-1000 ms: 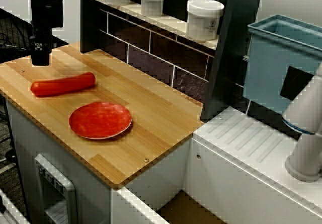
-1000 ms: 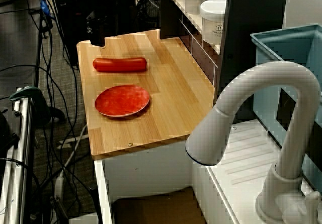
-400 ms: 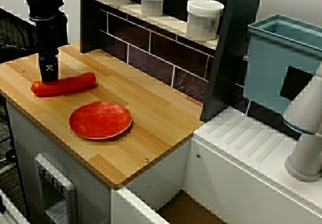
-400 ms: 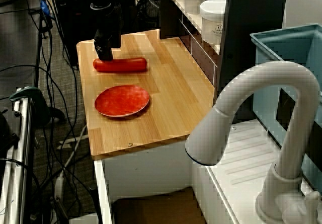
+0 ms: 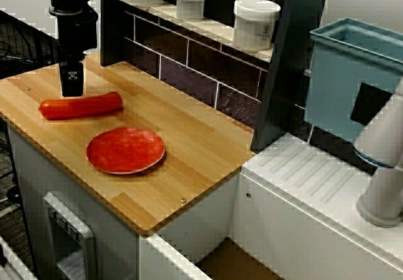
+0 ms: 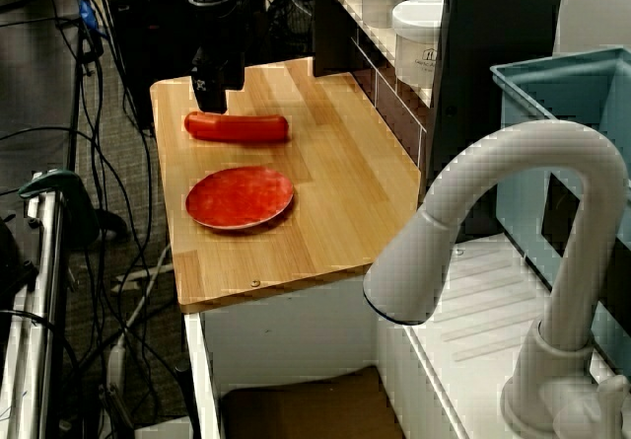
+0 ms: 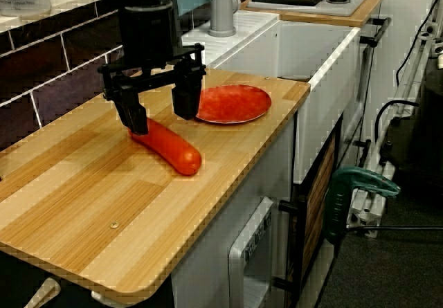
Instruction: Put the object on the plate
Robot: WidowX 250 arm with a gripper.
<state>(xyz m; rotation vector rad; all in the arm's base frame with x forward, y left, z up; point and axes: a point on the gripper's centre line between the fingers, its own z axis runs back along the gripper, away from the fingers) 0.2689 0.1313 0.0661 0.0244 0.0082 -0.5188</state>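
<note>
The object, a red-orange sausage [image 5: 80, 106] [image 6: 237, 126] [image 7: 169, 147], lies flat on the wooden counter [image 5: 189, 148], left of and behind the plate. The plate [image 5: 125, 150] [image 6: 240, 197] [image 7: 233, 103] is round, glossy red and has nothing on it. My black gripper [image 5: 71, 86] [image 6: 207, 99] [image 7: 160, 113] hangs low over the sausage's left part, pointing straight down. Its fingers [image 7: 133, 116] are spread wide in the side view, so it is open. One finger stands at the sausage's far end; whether it touches is unclear.
A dark tiled back wall with a shelf of white jars [image 5: 255, 23] rises behind the counter. To the right are a white sink top [image 5: 315, 185], a grey faucet [image 6: 513, 212] and a blue bin [image 5: 352, 72]. Cables [image 6: 69, 163] hang left of the counter.
My gripper has come from the back-left corner down and to the right, to just over the sausage's left part. The sausage and plate have stayed in place.
</note>
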